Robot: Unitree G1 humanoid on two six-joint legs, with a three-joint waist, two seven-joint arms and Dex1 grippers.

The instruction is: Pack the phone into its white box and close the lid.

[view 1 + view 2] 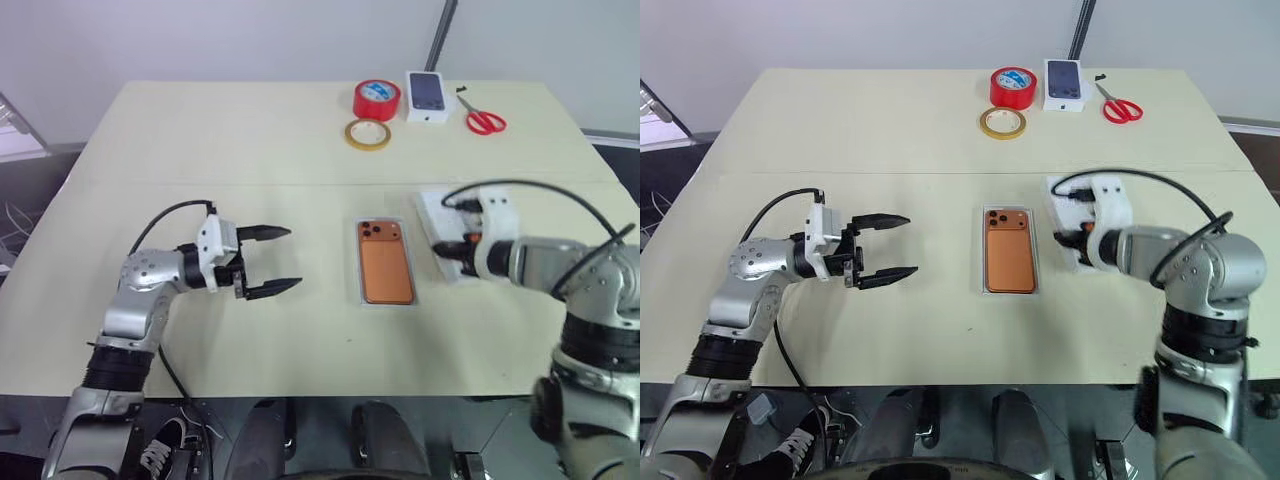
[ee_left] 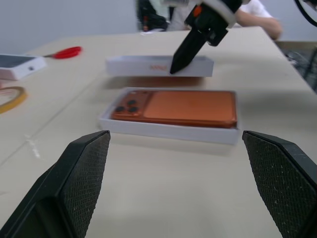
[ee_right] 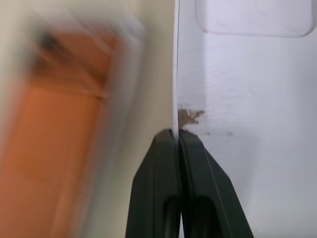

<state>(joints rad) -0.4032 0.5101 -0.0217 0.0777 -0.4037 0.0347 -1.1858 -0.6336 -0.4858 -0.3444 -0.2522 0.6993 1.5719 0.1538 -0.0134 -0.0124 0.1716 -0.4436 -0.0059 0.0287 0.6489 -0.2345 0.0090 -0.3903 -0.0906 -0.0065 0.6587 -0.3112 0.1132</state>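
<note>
The copper-orange phone (image 1: 386, 262) lies camera side up inside the shallow white box (image 2: 168, 131) at the middle of the table. Just right of it is the white lid (image 1: 436, 208), and in the left wrist view the lid (image 2: 158, 65) hangs slightly above the table. My right gripper (image 1: 446, 250) is shut on the lid's thin side wall nearest the phone, and the right wrist view shows its fingers (image 3: 198, 163) pinching that wall. My left gripper (image 1: 293, 258) stands open to the left of the box, pointing at it, with nothing between its fingers.
At the far side of the table lie a red tape roll (image 1: 376, 99), a yellow tape ring (image 1: 367, 134), a small white carton (image 1: 427, 96) bearing a dark phone picture, and red-handled scissors (image 1: 484, 120). Bare tabletop surrounds the box.
</note>
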